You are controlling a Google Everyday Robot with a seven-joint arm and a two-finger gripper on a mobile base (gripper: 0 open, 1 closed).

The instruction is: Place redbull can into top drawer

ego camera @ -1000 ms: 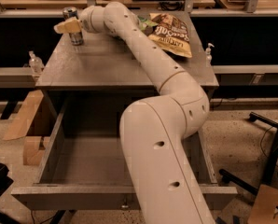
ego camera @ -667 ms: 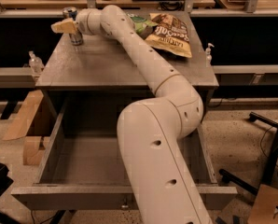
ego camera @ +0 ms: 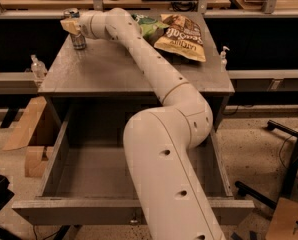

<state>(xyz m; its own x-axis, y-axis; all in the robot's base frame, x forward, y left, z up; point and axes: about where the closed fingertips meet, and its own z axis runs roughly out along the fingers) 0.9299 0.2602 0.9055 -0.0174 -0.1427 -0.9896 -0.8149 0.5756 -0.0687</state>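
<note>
Can stands at far-left desk corner, against my gripper; I cannot tell its grip. Drawer open; transfer outstanding.

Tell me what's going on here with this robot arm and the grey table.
The robot's arm stretches across the grey table to its far left corner, where the gripper is at the redbull can. The can stands upright on the tabletop. Below, the top drawer is pulled open, and the can is not yet in it. Snack bags lie toward the far right of the table.
</note>
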